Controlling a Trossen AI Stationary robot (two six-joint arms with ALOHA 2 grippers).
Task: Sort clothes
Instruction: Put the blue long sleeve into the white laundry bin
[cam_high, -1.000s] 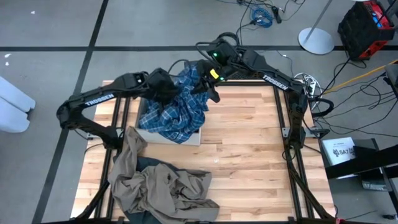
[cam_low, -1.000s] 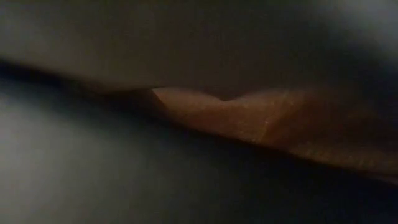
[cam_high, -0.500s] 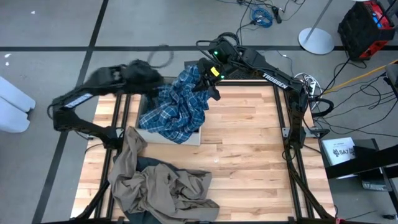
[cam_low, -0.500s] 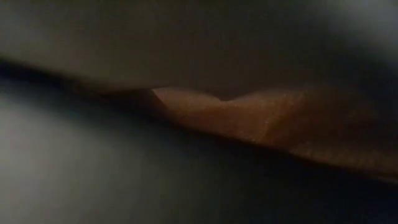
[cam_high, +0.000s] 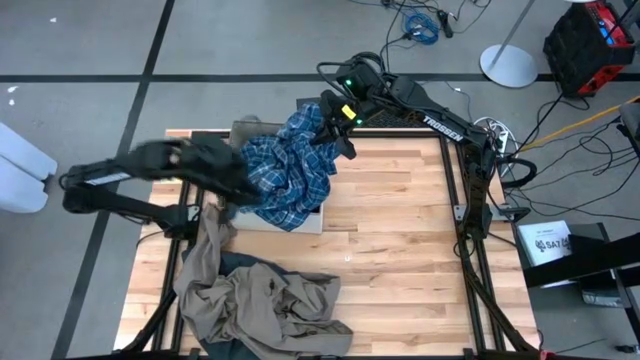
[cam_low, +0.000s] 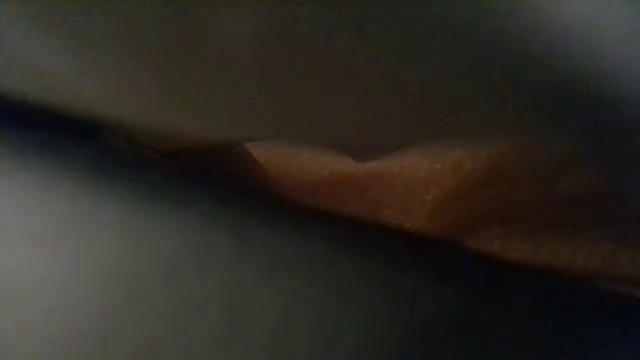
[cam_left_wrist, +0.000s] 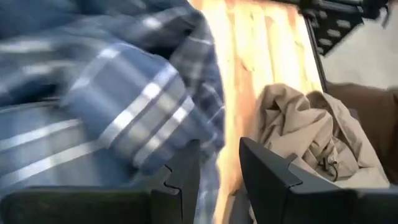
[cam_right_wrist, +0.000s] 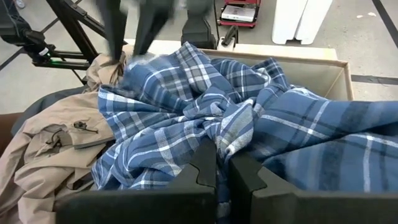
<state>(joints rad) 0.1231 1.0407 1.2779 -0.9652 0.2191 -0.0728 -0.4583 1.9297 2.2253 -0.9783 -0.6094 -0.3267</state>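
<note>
Right arm (cam_high: 440, 125) reads "TROSSEN"; right gripper (cam_right_wrist: 222, 163) clamped on plaid shirt (cam_high: 290, 170). Left gripper (cam_left_wrist: 217, 168) fingers apart, empty.

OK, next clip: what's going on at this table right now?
Two robot arms are sorting clothes. The right gripper is shut on the blue-and-white plaid shirt, holding one end up while the rest drapes over the cardboard box at the table's back left. The left gripper is open beside the shirt's near edge, holding nothing. A khaki-tan garment lies crumpled at the front left of the wooden table.
</note>
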